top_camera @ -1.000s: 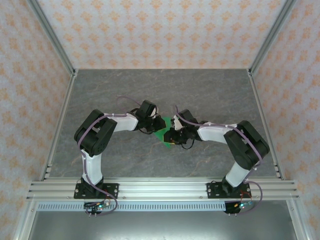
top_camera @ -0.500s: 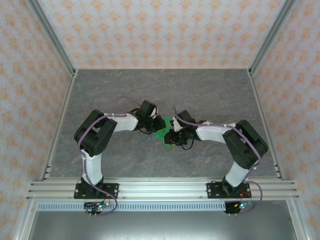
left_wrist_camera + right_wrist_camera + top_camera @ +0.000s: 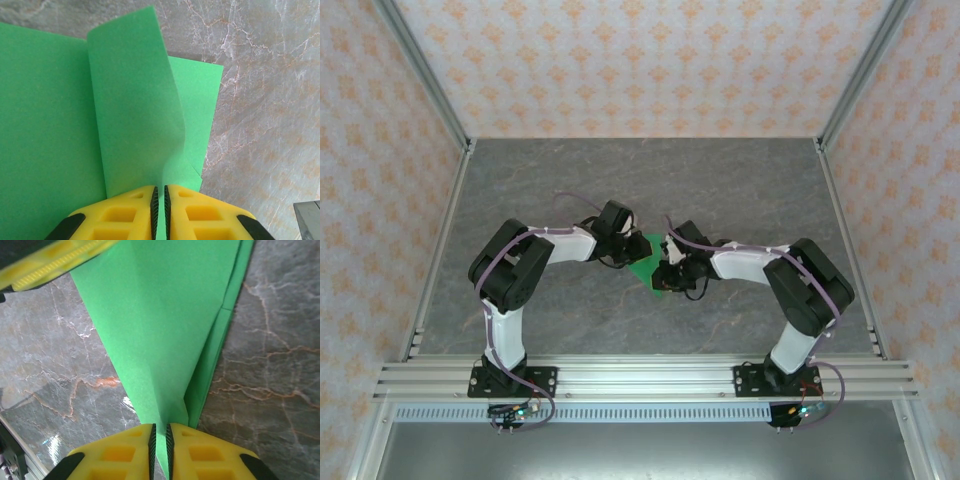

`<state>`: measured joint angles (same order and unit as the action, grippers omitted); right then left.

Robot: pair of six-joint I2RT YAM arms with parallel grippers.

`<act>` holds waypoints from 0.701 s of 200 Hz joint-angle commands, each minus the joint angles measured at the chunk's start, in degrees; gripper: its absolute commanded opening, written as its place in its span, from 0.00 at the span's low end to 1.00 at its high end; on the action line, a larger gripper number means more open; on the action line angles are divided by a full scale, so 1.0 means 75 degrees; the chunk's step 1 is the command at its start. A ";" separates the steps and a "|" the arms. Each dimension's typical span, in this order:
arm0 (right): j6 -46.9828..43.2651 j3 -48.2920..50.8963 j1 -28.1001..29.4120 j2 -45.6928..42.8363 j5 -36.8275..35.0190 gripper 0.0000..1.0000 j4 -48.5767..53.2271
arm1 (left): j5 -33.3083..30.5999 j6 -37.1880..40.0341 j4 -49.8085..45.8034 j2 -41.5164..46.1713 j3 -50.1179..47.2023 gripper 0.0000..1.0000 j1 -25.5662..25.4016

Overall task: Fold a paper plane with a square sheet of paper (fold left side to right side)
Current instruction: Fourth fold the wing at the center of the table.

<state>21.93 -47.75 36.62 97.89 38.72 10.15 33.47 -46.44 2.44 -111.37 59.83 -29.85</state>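
Bright green, partly folded paper sheet (image 3: 643,264) — left gripper (image 3: 160,192) pressing narrow on its left edge, right gripper (image 3: 160,429) pressing narrow along the fold toward its front, pointed end.

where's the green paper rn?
Top view: the green paper is at the middle of the table, partly folded, pressed down by the left end effector and the right end effector.
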 commanded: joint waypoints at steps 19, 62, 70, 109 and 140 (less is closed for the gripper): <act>-0.0311 0.0383 0.0167 -0.0013 0.0026 0.14 0.1328 | -0.0442 0.0061 -0.0578 -0.0301 -0.0182 0.16 -0.0017; -0.0134 0.0767 0.0203 -0.0309 0.0569 0.14 0.1052 | -0.0455 0.0052 -0.0595 -0.0303 -0.0161 0.16 -0.0017; -0.0152 0.0817 0.0203 -0.0341 0.0473 0.15 0.1153 | -0.0452 0.0058 -0.0606 -0.0301 -0.0143 0.16 -0.0017; -0.0300 0.0886 0.0203 -0.0533 0.0419 0.14 0.1577 | -0.0441 0.0065 -0.0607 -0.0332 -0.0137 0.16 -0.0017; -0.0102 0.0671 0.0203 -0.1485 0.0247 0.14 0.1572 | -0.0431 0.0054 -0.0584 -0.0303 -0.0144 0.16 -0.0036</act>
<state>20.73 -42.85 37.41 92.20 40.95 15.38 33.85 -46.44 2.42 -111.37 59.83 -30.00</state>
